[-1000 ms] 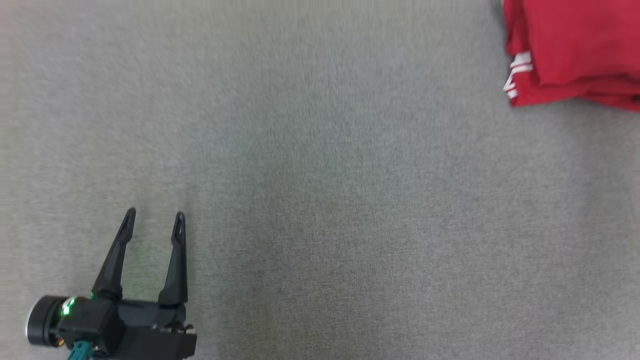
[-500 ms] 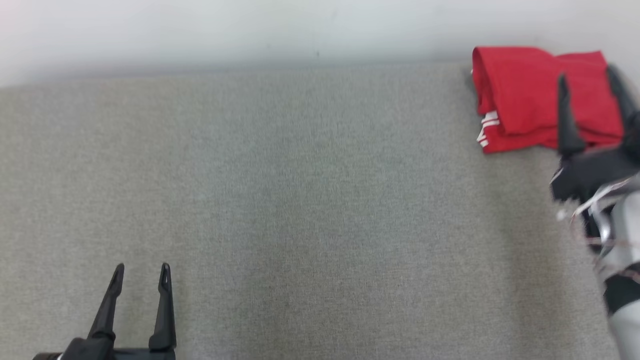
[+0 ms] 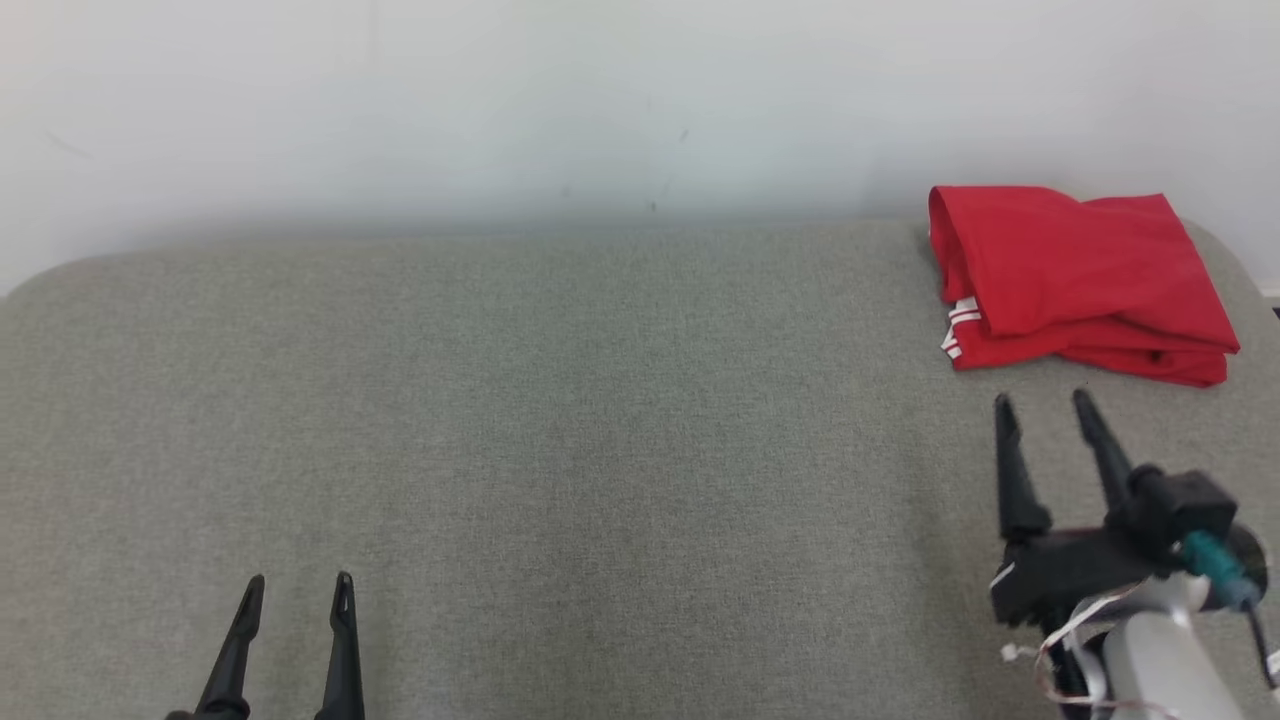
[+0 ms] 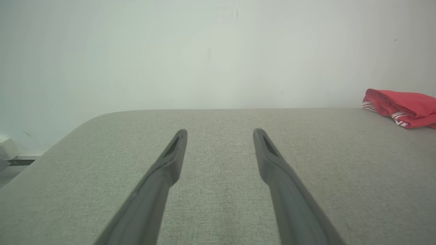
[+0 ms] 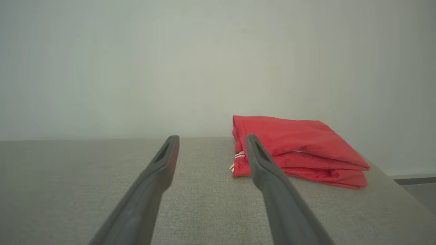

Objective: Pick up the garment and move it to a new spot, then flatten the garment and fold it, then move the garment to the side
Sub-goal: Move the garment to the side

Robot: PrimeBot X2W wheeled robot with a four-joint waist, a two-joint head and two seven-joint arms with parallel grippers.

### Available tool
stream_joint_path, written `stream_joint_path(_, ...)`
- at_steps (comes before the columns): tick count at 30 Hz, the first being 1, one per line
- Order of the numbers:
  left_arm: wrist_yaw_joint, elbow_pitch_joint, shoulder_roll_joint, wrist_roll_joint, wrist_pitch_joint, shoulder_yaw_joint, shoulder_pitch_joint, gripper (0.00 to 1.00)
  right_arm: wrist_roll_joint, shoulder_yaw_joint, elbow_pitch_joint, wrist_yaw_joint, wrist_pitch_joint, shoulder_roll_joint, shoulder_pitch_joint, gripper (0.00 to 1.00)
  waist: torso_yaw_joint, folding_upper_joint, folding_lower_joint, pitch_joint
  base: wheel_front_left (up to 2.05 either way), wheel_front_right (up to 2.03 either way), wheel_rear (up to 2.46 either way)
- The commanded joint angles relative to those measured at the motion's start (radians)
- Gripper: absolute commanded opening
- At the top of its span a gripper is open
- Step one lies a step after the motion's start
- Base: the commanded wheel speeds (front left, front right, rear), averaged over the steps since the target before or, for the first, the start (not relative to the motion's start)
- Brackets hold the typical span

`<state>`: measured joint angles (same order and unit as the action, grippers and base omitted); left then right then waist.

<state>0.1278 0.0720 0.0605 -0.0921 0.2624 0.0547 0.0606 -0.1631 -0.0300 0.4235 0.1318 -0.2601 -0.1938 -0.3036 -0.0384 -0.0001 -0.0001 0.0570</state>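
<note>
Garment (image 3: pixel 1085 270) (red, folded) lies at the far right corner of the bench (image 3: pixel 600 420), long axis crosswise, just ahead of the right pincer (image 3: pixel 1043 398); the left pincer (image 3: pixel 299 579) is well away. Both gape empty.

Folded red fabric garment (image 3: pixel 1080 280) with white stripes along one edge lies flat at the far right corner.
</note>
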Motion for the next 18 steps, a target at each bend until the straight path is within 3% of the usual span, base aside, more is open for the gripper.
stream_joint_path(1, -0.003, 0.002, -0.004, 0.005, 0.002, 0.001, 0.015, 1.00, 0.016, 0.006, -0.014, -0.003, -0.005, 0.019, 0.025, 1.00, 0.007, 0.0001, 0.0001, -0.018, 0.00, 0.00, 0.00)
stream_joint_path(8, -0.010, 0.012, -0.009, 0.008, 0.002, -0.009, 0.036, 1.00, 0.044, 0.026, -0.069, -0.003, -0.006, 0.098, 0.131, 1.00, 0.012, 0.0001, 0.0001, -0.042, 0.00, 0.00, 0.00)
stream_joint_path(18, -0.024, 0.024, -0.010, 0.001, 0.002, 0.001, 0.038, 1.00, 0.048, 0.052, -0.144, -0.003, -0.006, 0.139, 0.251, 1.00, 0.034, 0.0001, 0.0001, -0.056, 0.00, 0.00, 0.00)
